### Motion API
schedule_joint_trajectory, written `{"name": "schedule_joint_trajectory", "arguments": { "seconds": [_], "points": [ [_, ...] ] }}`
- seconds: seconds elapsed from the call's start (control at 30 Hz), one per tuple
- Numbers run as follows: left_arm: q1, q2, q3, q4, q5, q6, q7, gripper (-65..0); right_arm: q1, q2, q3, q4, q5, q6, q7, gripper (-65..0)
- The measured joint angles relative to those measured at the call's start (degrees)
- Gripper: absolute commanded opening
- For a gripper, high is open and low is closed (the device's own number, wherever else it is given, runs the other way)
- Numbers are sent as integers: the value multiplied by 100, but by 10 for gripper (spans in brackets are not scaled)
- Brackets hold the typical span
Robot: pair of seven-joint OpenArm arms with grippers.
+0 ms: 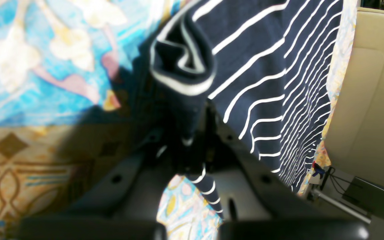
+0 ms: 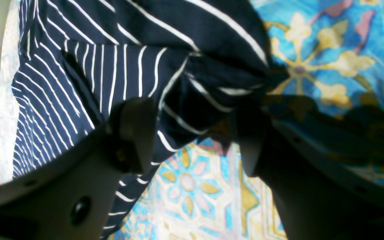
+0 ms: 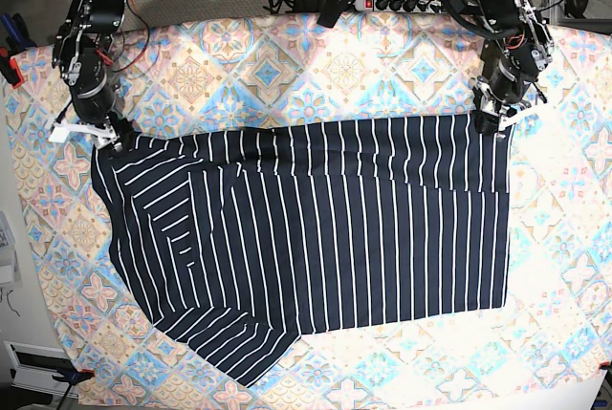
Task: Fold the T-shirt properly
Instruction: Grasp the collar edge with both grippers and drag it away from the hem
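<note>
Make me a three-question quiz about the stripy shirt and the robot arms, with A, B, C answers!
1. Where does the left gripper hold the T-shirt?
A. a far corner
B. the middle
C. the near hem

2. What colour are the stripes?
A. red
B. white
C. yellow

3. How are the right gripper's fingers?
A. apart
B. pressed shut
C. missing

Answers: 1 A, the base view shows it at the far edge's corner. 2 B, thin white lines on navy. 3 A, the tablecloth shows between them.

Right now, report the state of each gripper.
Left gripper: closed on a bunched edge of the T-shirt.
Right gripper: open, jaws apart either side of a T-shirt fold, not clamped.
</note>
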Motion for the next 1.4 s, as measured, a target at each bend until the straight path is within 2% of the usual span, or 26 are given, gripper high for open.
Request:
{"name": "schedule_joint_trajectory", "arguments": {
  "seconds": [0.07, 0.2, 0.37, 0.43, 0.5, 0.57, 0.67, 0.9, 1.0, 1.07, 1.4],
  "points": [
    [-2, 0, 0, 0, 0, 0, -15, -650, 61, -9, 0, -238, 61, 72, 105, -276],
    [2, 0, 0, 0, 0, 0, -11, -650, 538, 28, 0, -629, 0, -11, 103, -277],
    [2, -2, 0, 0, 0, 0, -7, -650, 756, 4, -20, -935, 125, 107, 83, -281],
    [2, 0, 0, 0, 0, 0, -9, -650, 903, 15, -11, -1001, 81, 83, 101, -303],
    [46, 0, 0, 0, -2, 0, -20, -650, 935, 15, -11, -1014, -20, 151, 55, -400],
    [87, 0, 0, 0, -37, -2, -17, -650, 883, -13, -17, -1014, -4, 369, -37, -510],
    [184, 0, 0, 4, -87, -48, -22, -650, 796, -37, -2, -1049, -13, 431, -70, -649],
    [413, -4, -4, 52, -199, -122, 9, -650, 232, -37, 168, -651, -7, 546, -188, -648],
    [516, -162, -7, 63, -223, -153, 323, -650, -122, -11, 444, -275, -28, 507, -258, -649],
    [621, -170, -7, 107, -295, -162, 334, -650, -315, 13, 531, -31, -15, 518, -262, -649],
    [1858, -221, 50, 1176, -251, -2, 540, -650, -1303, -33, 804, 684, 17, 544, -387, -650]
  ]
}}
